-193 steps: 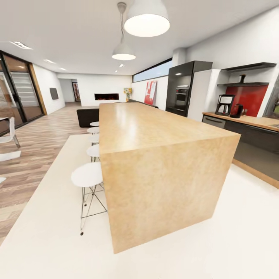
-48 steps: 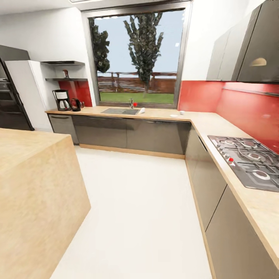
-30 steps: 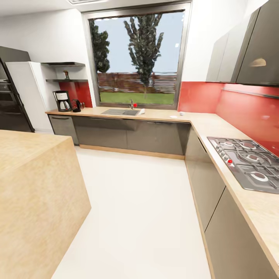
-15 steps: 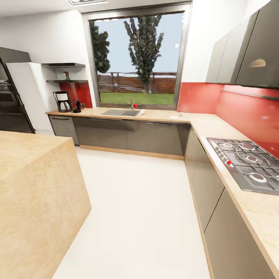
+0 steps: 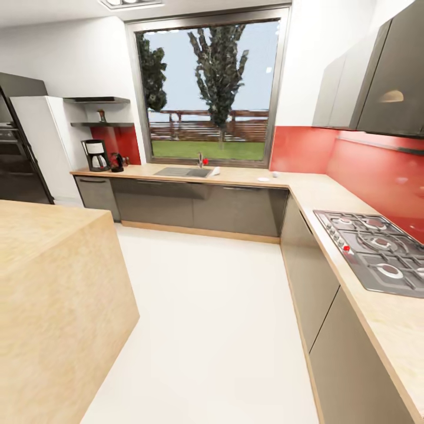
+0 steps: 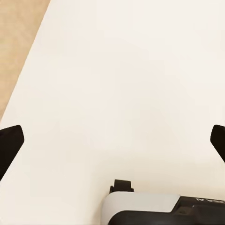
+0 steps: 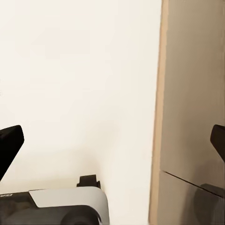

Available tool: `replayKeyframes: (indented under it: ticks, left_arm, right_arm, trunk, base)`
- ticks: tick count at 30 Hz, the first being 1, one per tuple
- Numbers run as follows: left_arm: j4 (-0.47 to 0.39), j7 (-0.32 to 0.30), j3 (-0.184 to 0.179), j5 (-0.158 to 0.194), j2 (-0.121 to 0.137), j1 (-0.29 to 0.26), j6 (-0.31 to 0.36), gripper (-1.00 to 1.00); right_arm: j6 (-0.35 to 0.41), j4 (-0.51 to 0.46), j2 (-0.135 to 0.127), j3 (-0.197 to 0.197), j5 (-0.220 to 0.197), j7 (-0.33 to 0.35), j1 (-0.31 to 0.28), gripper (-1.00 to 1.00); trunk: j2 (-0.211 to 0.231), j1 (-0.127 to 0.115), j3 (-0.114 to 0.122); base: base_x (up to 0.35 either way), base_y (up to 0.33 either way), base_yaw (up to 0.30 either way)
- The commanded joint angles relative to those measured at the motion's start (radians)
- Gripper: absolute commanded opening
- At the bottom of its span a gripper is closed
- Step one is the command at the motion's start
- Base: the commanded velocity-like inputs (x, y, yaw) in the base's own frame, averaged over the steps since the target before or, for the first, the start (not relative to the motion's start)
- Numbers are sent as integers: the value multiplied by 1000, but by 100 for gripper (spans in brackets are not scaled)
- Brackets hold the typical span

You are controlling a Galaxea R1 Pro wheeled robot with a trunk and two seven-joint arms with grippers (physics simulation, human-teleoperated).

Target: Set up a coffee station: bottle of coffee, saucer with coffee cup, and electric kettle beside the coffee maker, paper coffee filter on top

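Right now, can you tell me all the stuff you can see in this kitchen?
Coffee maker: one, black and white, far left end of the countertop.
Kettle: one, dark, right beside the coffee maker.
Bottle: one, dark, on the lower shelf.
Saucer and cup: white, by the counter's corner; too small to tell if they touch.
Sink: one, grey, under the window.
Stove: one, dark, right counter.
Island: one, tan wood, near left.
Floor: white.
Left gripper: black fingers wide apart, over the floor.
Right gripper: same, beside a grey cabinet.
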Motion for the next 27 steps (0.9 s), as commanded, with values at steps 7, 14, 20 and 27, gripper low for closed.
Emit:
replayKeyframes:
  ticks: [7, 14, 20, 27]
  left_arm:
    - [1, 0, 2, 1, 1, -1, -3, 100]
    - [1, 0, 3, 1, 2, -1, -3, 100]
    - [1, 0, 3, 1, 2, -1, -3, 100]
    - [1, 0, 3, 1, 2, -1, -3, 100]
  right_arm:
    - [-3, 1, 2, -4, 9, 5, -1, 100]
    - [-3, 1, 2, -5, 9, 4, -1, 100]
    - [-3, 1, 2, -6, 8, 4, -1, 100]
    - [-5, 1, 1, -4, 11, 6, -1, 100]
  trunk:
    - [48, -27, 20]
    - [97, -53, 42]
    - [139, -76, 61]
    - [174, -96, 77]
  base:
    - [0, 0, 12]
    - [0, 0, 192]
    - [0, 0, 38]
    - [0, 0, 1]
